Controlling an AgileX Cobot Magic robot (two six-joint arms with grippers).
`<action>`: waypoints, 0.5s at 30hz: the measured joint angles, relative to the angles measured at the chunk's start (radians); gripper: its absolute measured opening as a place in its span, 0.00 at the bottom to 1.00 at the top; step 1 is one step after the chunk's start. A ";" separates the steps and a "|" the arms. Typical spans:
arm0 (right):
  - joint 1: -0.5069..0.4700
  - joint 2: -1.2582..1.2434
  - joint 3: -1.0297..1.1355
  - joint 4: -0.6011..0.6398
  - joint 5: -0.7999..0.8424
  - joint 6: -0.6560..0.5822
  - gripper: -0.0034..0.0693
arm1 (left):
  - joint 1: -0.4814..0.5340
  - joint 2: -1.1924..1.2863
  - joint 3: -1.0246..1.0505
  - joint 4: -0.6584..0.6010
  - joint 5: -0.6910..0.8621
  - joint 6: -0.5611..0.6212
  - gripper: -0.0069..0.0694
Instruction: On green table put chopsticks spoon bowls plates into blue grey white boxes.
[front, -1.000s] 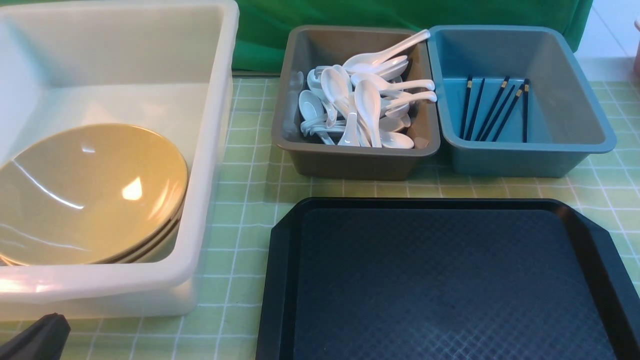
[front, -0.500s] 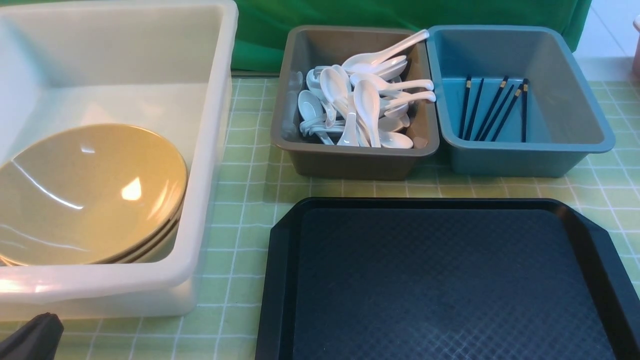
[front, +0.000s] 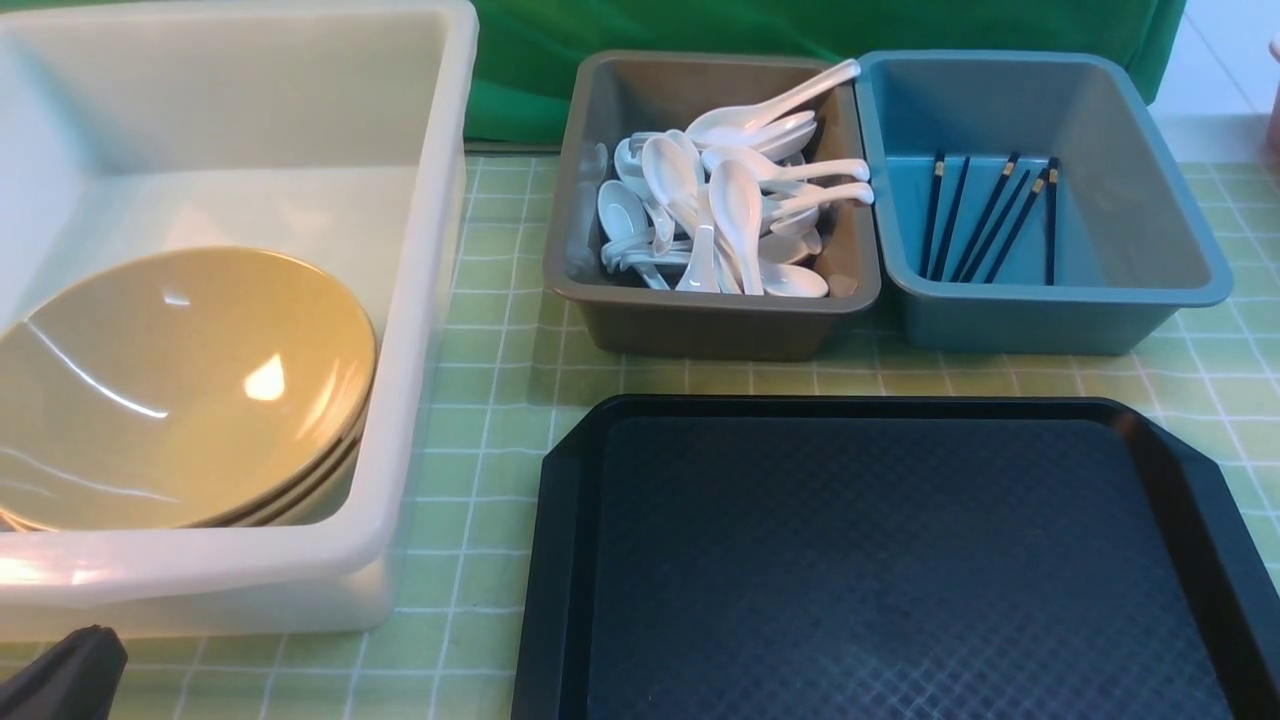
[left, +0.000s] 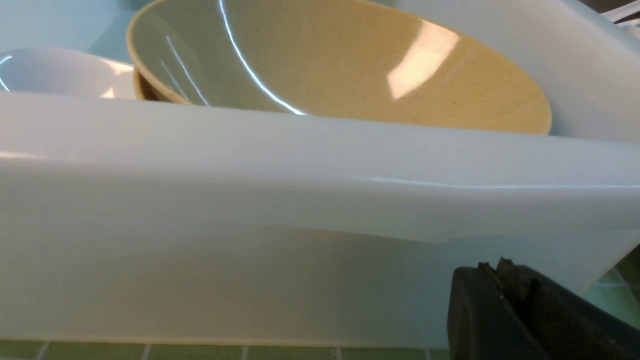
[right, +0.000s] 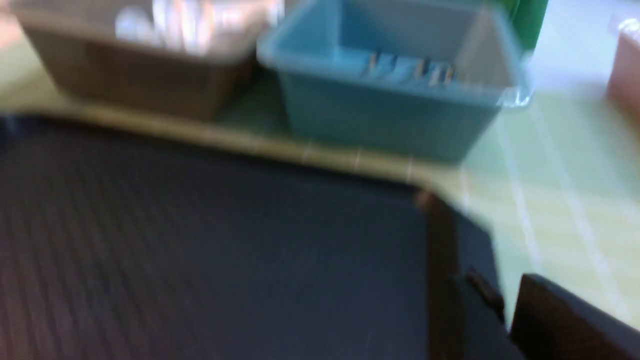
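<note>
1. Front view, far left: the left gripper (front: 65, 675) shows as a dark tip at the lower corner, low over the bench (front: 480, 440), a pale green cloth with a thin white grid. Its jaws are clenched on nothing.
2. The white box (front: 420, 300), large and translucent, holds a stack of wide, glossy olive-tan bowls (front: 170, 390) tilted against its right side. The left wrist view shows a small white plate (left: 60, 75) beside the bowls.
3. The grey box (front: 700, 325) is heaped with glossy white spoons (front: 730, 200); one handle rests on its rim.
4. Touching it, the blue box (front: 1050, 320) holds thin black chopsticks (front: 990, 215) with gold bands, lying on its floor.
5. A black tray (front: 900, 560) sits in front of both small boxes.
6. The right gripper (right: 510, 310) appears only in its blurred wrist view, over the tray's right edge; I cannot tell how its jaws stand.
</note>
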 joint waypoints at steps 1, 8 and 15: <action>-0.001 0.000 0.019 -0.002 0.004 0.000 0.26 | 0.000 0.000 0.000 0.000 -0.001 0.000 0.09; -0.001 0.000 0.018 0.005 0.027 0.000 0.26 | 0.000 0.000 0.001 -0.001 -0.004 0.000 0.09; -0.001 0.000 0.018 0.006 0.028 0.000 0.27 | 0.000 0.000 0.001 0.000 -0.006 0.000 0.09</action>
